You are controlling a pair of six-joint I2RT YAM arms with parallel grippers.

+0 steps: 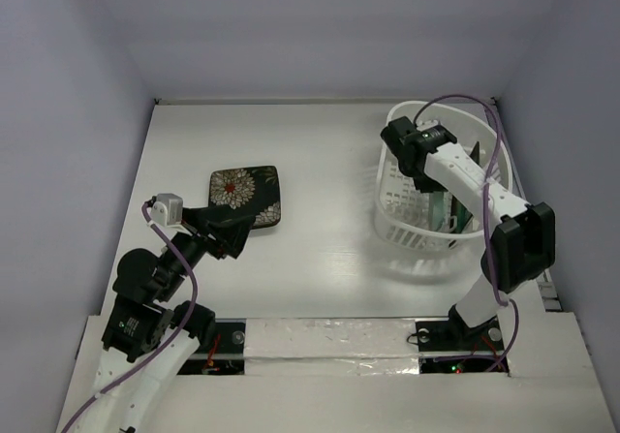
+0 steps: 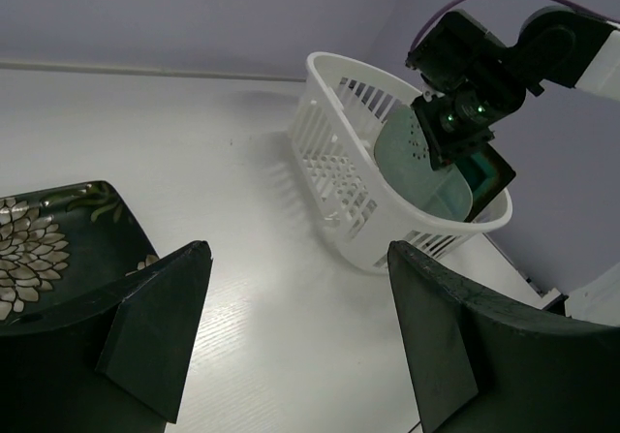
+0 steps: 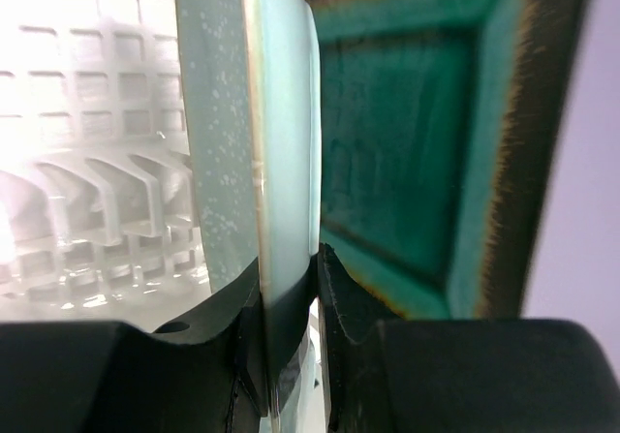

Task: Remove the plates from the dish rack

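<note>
A lone plate (image 1: 245, 193) lies flat on the table (image 1: 320, 142) left of centre, the left gripper (image 1: 233, 230) at its near edge, while the dish rack (image 1: 392, 201) at far right holds a left-hand plate (image 3: 281, 113) and a right-hand plate (image 3: 407, 133), seemingly on edge side by side.

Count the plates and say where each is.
3. The black floral plate lies on the table; the mint-green plate stands in the dish rack, pinched by the right gripper; the teal plate stands beside it.
</note>
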